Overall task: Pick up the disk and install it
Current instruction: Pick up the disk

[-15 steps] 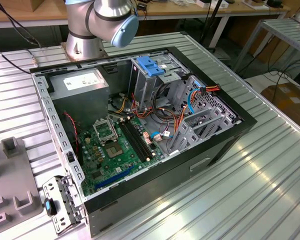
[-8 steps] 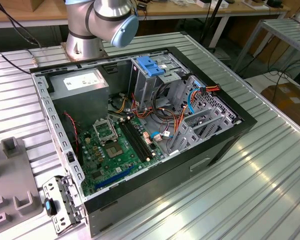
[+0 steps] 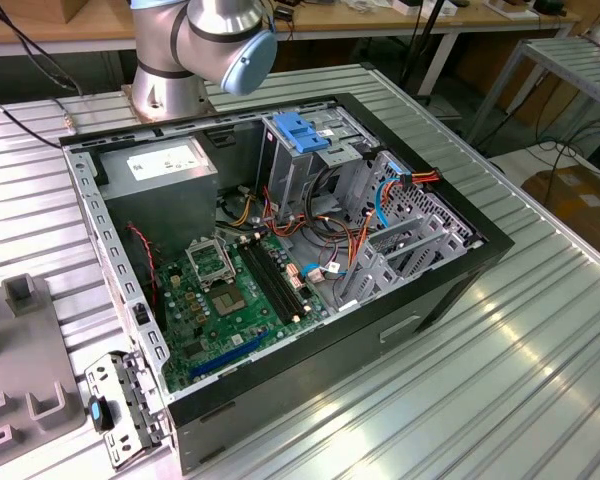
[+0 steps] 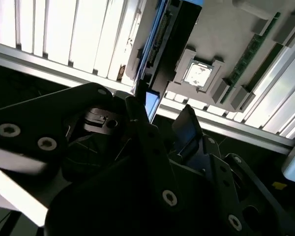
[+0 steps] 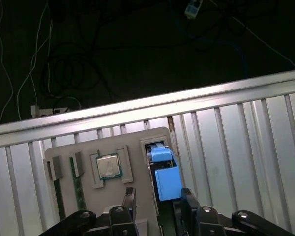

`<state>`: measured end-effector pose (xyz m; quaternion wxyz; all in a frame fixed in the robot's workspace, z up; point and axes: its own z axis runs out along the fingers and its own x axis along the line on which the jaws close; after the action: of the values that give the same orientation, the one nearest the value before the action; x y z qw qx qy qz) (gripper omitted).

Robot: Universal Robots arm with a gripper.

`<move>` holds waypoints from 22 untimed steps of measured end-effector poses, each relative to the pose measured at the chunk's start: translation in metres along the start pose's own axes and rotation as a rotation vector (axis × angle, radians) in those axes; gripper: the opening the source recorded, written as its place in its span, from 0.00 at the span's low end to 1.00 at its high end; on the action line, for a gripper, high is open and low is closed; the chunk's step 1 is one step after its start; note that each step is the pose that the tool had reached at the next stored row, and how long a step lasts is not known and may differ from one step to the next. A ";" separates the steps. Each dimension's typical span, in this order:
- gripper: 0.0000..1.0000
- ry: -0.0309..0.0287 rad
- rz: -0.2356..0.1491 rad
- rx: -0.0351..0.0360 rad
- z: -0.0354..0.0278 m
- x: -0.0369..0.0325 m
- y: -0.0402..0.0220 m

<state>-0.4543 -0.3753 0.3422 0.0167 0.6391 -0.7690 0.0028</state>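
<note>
Between the spread black fingers of the gripper point(image 5: 158, 195), the disk point(image 5: 166, 178) is standing on edge in a slot of a flat grey fixture plate point(image 5: 135, 142), its glossy blue plastic carrier facing the wrist. The jaws are flanking it unclenched, with a gap showing on one side. Just beside the tool, a square silvery processor chip point(image 5: 108, 167) is lying in a recess. The second wrist view is adding the disk's thin metal flank, seen edge-on. The exterior view is showing an open black computer case point(image 3: 450, 290) sitting on a ribbed aluminium table point(image 3: 500, 400).
</note>
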 end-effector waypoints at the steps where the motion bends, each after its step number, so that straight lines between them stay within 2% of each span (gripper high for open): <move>1: 0.49 -0.0014 -0.001 0.0076 0.0003 -0.0001 0.0003; 2: 0.49 -0.0030 -0.004 0.0158 0.0009 -0.0002 0.0008; 5: 0.49 -0.0054 -0.010 0.0234 0.0022 -0.0002 0.0024; 7: 0.49 -0.0101 -0.020 0.0233 0.0037 0.0000 0.0036; 12: 0.49 -0.0329 -0.059 0.0202 0.0071 0.0002 0.0061; 14: 0.49 -0.0367 -0.074 0.0196 0.0078 0.0002 0.0064; 15: 0.49 -0.0405 -0.080 0.0188 0.0083 0.0004 0.0071; 17: 0.49 -0.0518 -0.088 0.0175 0.0099 0.0010 0.0104; 18: 0.49 -0.0551 -0.092 0.0170 0.0108 0.0013 0.0122; 20: 0.49 -0.0579 -0.100 0.0169 0.0127 0.0019 0.0156; 22: 0.49 -0.0578 -0.117 0.0168 0.0151 0.0021 0.0166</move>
<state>-0.4714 -0.3747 0.3275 -0.0107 0.6828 -0.7305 -0.0102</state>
